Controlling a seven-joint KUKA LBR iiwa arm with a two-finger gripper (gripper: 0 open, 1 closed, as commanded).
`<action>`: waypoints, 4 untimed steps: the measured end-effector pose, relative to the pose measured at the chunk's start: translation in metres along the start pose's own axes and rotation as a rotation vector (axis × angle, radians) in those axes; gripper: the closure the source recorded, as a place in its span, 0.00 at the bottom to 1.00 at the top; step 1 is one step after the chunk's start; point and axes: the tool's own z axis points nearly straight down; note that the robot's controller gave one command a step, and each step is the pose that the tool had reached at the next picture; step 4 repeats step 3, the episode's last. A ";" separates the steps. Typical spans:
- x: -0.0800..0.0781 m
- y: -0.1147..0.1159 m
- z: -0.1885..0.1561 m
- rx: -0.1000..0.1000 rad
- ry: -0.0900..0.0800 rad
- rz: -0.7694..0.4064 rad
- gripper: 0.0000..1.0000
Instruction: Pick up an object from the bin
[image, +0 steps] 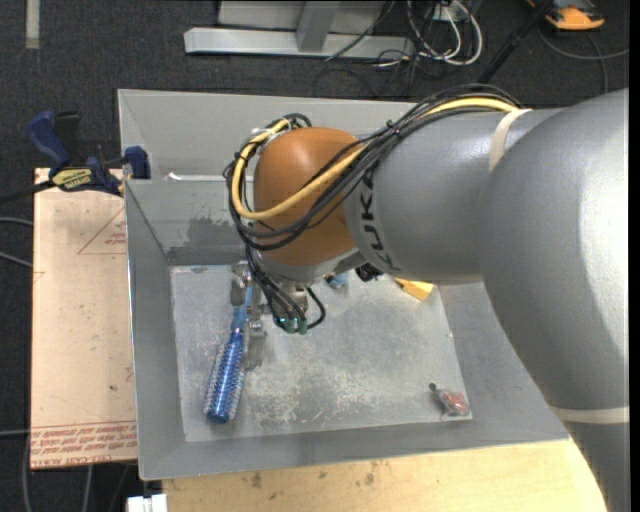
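A blue hairbrush (225, 382) lies in the front left part of the bin, its bristled head toward the front and its thin handle pointing to the back. My gripper (249, 312) is down low right at the end of that handle, under the orange cover. The handle's tip disappears among the gripper's metal parts. A small reddish-brown thing (453, 402) rests near the front right corner, far from the gripper.
A yellow-orange piece (416, 290) and a small blue bit (336, 283) peek out from under the arm near the bin's middle. The arm and its cables hang over the back right half of the bin. The left wall is close beside the brush.
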 end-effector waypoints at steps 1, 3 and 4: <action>0.004 0.025 0.077 0.000 -0.005 -0.336 0.00; 0.033 0.024 -0.096 -0.001 -0.015 -0.328 1.00; 0.033 0.024 -0.096 -0.001 -0.015 -0.328 1.00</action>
